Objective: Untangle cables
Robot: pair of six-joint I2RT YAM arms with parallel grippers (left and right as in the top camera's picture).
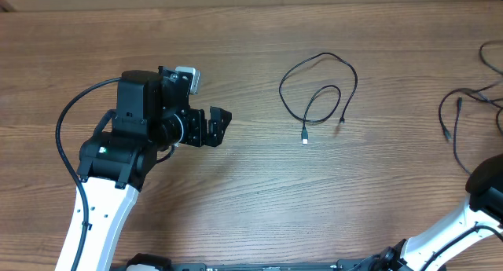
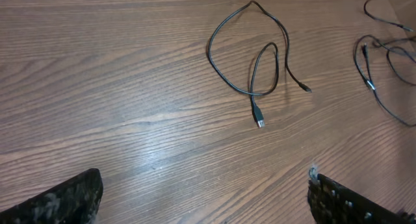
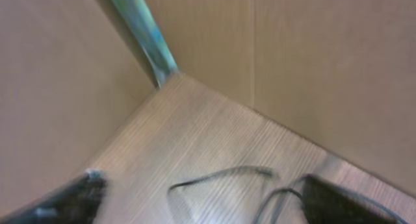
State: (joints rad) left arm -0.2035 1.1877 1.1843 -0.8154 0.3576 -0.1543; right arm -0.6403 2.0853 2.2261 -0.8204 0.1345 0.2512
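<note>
One thin black cable (image 1: 281, 89) lies alone in a loose loop at the table's middle, its USB plug (image 1: 305, 137) toward the front. In the left wrist view this cable (image 2: 209, 52) lies well ahead of my left gripper (image 2: 205, 178). That left gripper (image 1: 221, 126) stands open left of the loop, and nothing is between its fingers. More black cables (image 1: 454, 137) lie spread at the right edge. My right gripper (image 3: 201, 182) is open in a blurred view, high over a cable strand (image 3: 221, 174) that lies on the table between its fingers.
Brown cardboard walls (image 3: 312, 62) close in the table's far corner, with a green-blue strip (image 3: 146, 32) in the seam. The right arm's white link (image 1: 440, 236) comes in from the lower right. Bare wood (image 1: 259, 192) lies between the two arms.
</note>
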